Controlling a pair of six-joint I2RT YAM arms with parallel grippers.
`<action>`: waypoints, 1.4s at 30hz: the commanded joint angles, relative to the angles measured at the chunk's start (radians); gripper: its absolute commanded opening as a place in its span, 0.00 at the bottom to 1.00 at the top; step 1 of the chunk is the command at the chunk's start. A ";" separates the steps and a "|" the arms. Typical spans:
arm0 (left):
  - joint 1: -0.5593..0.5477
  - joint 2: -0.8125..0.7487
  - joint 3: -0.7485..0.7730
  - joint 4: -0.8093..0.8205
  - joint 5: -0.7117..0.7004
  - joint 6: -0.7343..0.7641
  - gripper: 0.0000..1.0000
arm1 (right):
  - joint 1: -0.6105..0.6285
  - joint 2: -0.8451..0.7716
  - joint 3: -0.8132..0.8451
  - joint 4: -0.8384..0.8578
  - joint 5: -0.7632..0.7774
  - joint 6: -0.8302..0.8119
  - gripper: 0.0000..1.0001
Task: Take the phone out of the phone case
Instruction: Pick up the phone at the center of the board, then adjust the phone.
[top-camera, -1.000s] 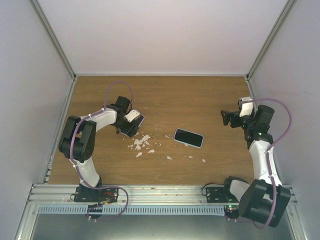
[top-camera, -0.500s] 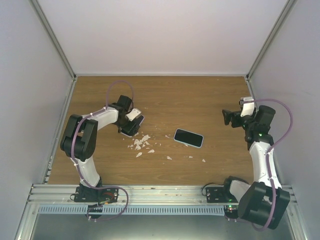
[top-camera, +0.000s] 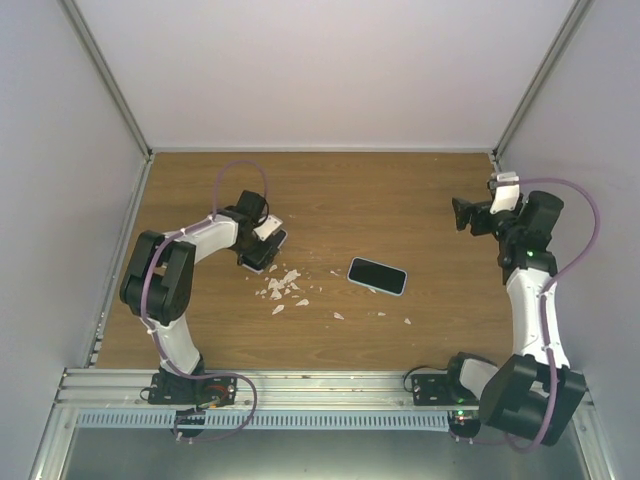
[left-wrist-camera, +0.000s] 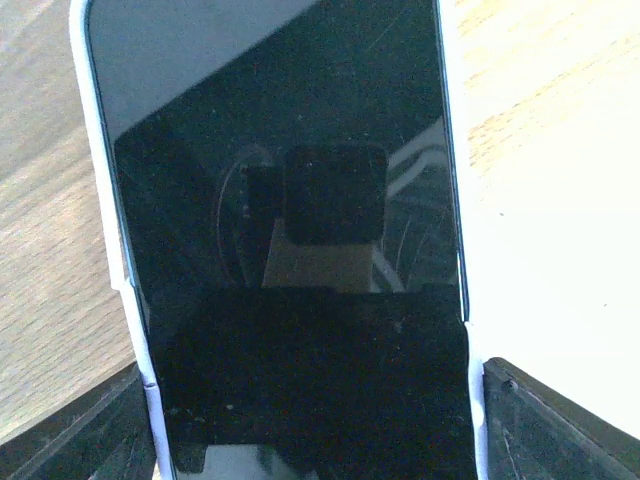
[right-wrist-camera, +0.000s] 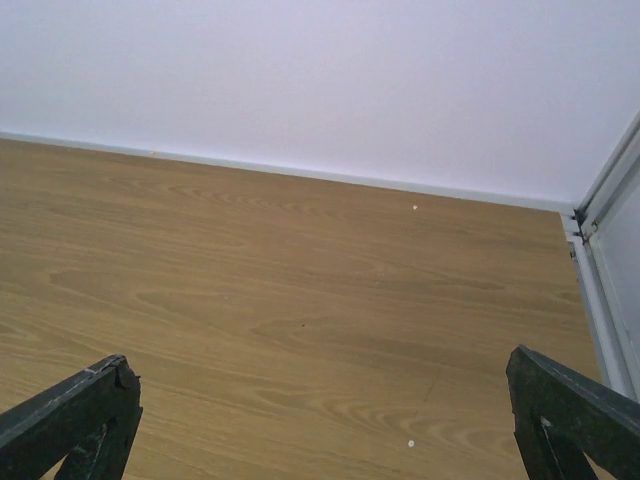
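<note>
Left gripper is sitting at 9 o'clock from table centre. Its fingers are straddling the phone across its width, right at the pale case rim. Can't tell if it's clamping or just touching. Right gripper is hanging wide open and empty at 3 o'clock, well apart from everything.

My read for this step: pinching both long edges is pressing the case onto the phone. Better to be holding the case alone while the right arm is peeling a corner lip and pushing the phone out from behind. The glossy screen is likely slippery.

Left wrist is showing the finger-to-rim zone that overhead is hiding under the wrist. Only overhead is showing a second phone lying flat near centre, plus white fragments on the table at 5 o'clock of the left gripper. Right wrist is showing just wood and wall.
</note>
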 joint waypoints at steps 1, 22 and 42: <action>0.015 -0.073 0.029 0.051 0.004 -0.045 0.52 | -0.005 0.012 0.042 -0.012 -0.036 0.014 1.00; -0.013 -0.426 0.247 0.177 0.054 -0.078 0.38 | 0.011 0.119 0.161 0.045 -0.169 0.144 1.00; -0.276 -0.588 0.250 0.352 -0.164 0.242 0.33 | 0.242 0.284 0.329 0.114 -0.271 0.359 1.00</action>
